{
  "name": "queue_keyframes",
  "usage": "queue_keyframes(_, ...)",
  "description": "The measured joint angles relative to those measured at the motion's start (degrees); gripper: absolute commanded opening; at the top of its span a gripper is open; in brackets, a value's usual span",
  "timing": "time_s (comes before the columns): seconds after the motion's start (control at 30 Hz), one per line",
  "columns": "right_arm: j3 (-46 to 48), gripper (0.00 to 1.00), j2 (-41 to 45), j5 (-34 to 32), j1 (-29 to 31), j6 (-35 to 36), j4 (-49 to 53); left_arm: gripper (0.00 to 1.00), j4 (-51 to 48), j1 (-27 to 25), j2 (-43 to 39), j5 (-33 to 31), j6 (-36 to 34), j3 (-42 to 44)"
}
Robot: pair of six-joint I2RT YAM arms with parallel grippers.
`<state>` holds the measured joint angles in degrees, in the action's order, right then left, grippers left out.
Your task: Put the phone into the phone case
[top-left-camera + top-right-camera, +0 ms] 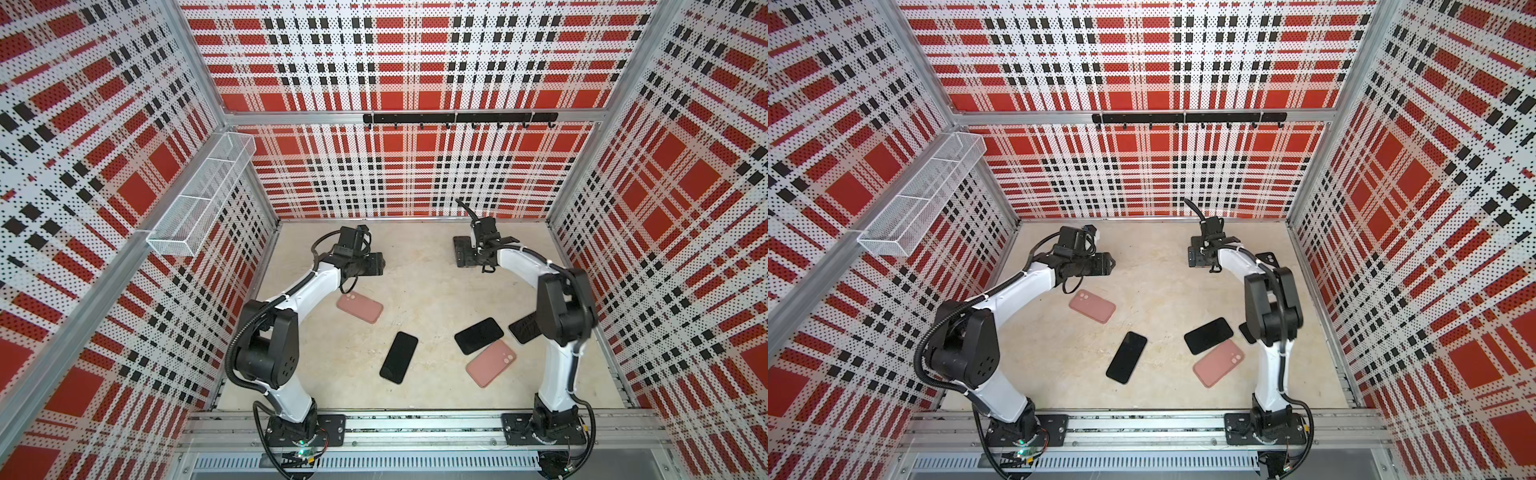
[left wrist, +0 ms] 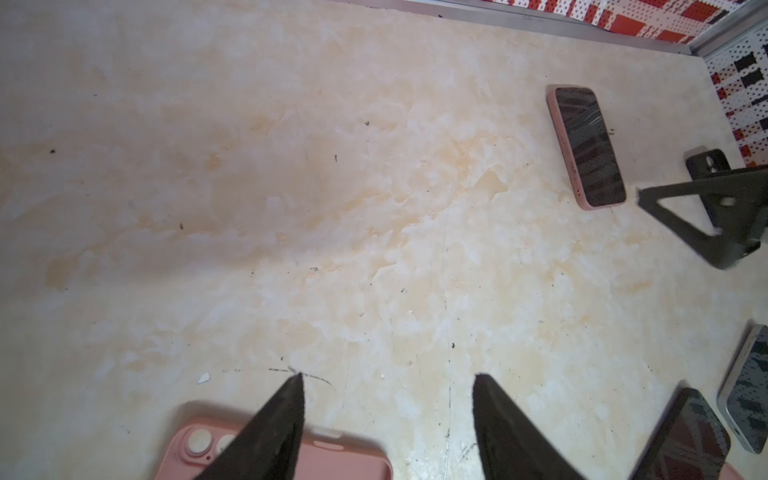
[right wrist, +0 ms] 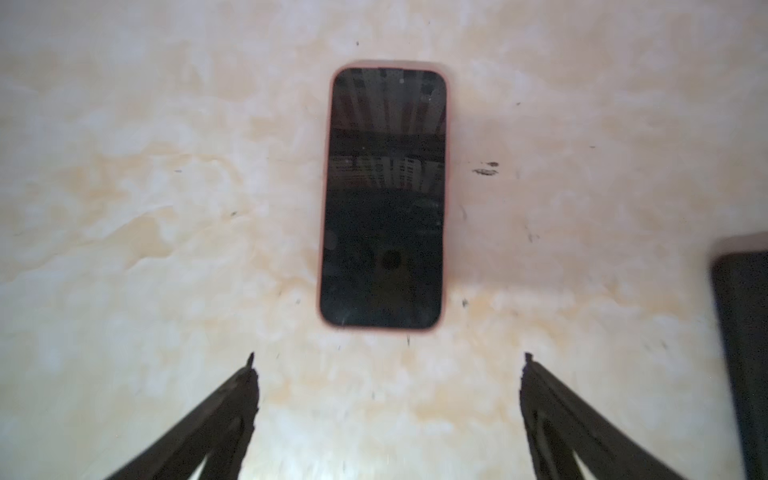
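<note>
Right tool point(image 3: 388, 357) hangs above the desk point(image 1: 415, 291) at the far end, fingers spread wide with nothing between them. Just ahead of those tips in the right wrist view lies the phone point(image 3: 382, 199), flat and screen up, the dark glass catching the plaid walls. A pink case point(image 2: 562, 141) rims it all the way round, so the phone sits inside the case, and nothing is touching it. In both top views that same spot is mostly covered by the right arm's wrist. A black case point(image 2: 702, 164) lies just beside, back up, camera cut-out showing, partly hidden behind a finger of the right tool in the left wrist view. Over on the other side, the left tool point(image 2: 387, 376) is also parted, empty, raised off the desk. An empty pink case point(image 1: 359, 306) lies back up below the left arm. Nearer the rail, a bare black phone point(image 1: 399, 356) lies alone mid-desk. Another black phone point(image 1: 478, 335) sits just beside a second empty pink case point(image 1: 491, 363). One more dark phone point(image 1: 525, 328) is half hidden by the right arm.
</note>
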<state>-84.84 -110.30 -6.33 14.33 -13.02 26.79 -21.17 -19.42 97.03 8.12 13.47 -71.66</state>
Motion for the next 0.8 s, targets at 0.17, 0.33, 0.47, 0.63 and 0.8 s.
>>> queue_keyframes(0.17,13.6,0.95,22.0,-1.0,0.2,-4.5,0.0,0.67,-1.1,-7.9,0.0,-1.7,-2.6,0.0)
queue_keyframes(0.33,23.4,0.86,35.0,-6.5,3.4,-11.9,10.2,0.66,-2.0,-15.9,0.0,-0.8,-3.5,-0.7)
queue_keyframes(0.47,28.9,0.81,41.6,-8.9,9.7,-20.4,22.4,0.66,-4.9,-16.7,0.6,-1.7,-4.1,-5.2)
queue_keyframes(0.63,32.2,0.71,50.8,-7.8,16.2,-33.1,36.3,0.67,-5.5,-14.5,6.1,-3.8,-5.7,-13.6)
queue_keyframes(0.8,35.4,0.65,53.9,-5.6,25.2,-47.2,41.7,0.67,-6.4,-12.7,10.0,-3.9,-6.6,-13.2)
